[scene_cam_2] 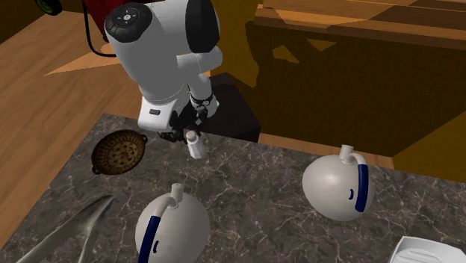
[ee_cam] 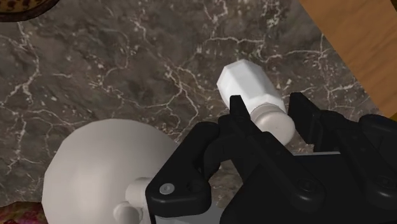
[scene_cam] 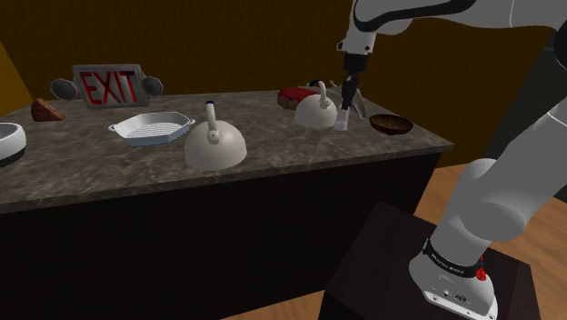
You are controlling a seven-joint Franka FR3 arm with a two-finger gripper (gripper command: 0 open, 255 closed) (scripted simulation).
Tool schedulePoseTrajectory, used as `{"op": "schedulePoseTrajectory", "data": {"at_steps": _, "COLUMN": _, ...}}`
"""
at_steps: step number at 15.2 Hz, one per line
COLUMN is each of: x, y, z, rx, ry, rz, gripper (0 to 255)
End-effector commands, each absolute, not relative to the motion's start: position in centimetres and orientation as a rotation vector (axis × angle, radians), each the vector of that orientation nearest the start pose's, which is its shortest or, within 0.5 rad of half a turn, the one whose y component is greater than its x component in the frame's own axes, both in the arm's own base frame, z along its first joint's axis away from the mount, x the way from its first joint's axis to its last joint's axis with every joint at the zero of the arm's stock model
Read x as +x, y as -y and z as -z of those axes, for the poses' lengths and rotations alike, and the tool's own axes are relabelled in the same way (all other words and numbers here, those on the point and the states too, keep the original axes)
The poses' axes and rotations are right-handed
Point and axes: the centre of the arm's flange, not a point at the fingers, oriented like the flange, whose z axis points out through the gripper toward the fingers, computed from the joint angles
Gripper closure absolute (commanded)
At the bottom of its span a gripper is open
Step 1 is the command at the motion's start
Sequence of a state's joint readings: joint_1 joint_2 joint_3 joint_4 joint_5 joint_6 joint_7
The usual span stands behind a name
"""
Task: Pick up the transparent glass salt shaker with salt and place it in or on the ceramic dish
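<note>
The tool [ee_cam: 270, 113] is seen clamped on the upper end of the salt shaker [ee_cam: 245, 83], with one black finger pressed to each side just below the cap. In the shoulder view the white shaker hangs under the tool, right of centre in the upper frame. Its base is at or barely above the dark marbled bench [scene_cam: 273, 150], and whether it is clear of the surface cannot be told. A white kettle [scene_cam: 316, 111] is stood just beside it toward the shoulder view's left, and a brown bowl [scene_cam: 391, 124] is set near it toward the right. A second white kettle [scene_cam: 215, 144] is placed toward the middle of the frame. The white ribbed ceramic dish [scene_cam: 152, 128] lies well apart at the left, with nothing in it. The grasp is judged done. The lift, the carry across the bench past both kettles and the release in the dish are judged left to do.
</note>
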State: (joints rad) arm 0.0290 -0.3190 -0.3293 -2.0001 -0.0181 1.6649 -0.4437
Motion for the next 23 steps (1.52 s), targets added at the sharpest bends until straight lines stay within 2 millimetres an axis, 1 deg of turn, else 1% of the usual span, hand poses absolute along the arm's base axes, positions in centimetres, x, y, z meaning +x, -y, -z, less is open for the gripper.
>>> {"op": "schedulePoseTrajectory", "data": {"at_steps": 1, "x": 43.4, "y": 15.6, "z": -59.2, "rx": -3.042, "ry": 0.248, "rz": -0.001, "gripper": 255}}
{"op": "schedulePoseTrajectory", "data": {"at_steps": 11, "x": 43.4, "y": 15.6, "z": -64.5, "rx": -3.042, "ry": 0.248, "rz": -0.001, "gripper": 255}}
{"op": "schedulePoseTrajectory", "data": {"at_steps": 12, "x": 43.4, "y": 15.6, "z": -64.5, "rx": -3.042, "ry": 0.248, "rz": -0.001, "gripper": 255}}
{"op": "schedulePoseTrajectory", "data": {"at_steps": 23, "x": 37.1, "y": 28.5, "z": -66.6, "rx": -3.042, "ry": 0.248, "rz": -0.001, "gripper": 255}}
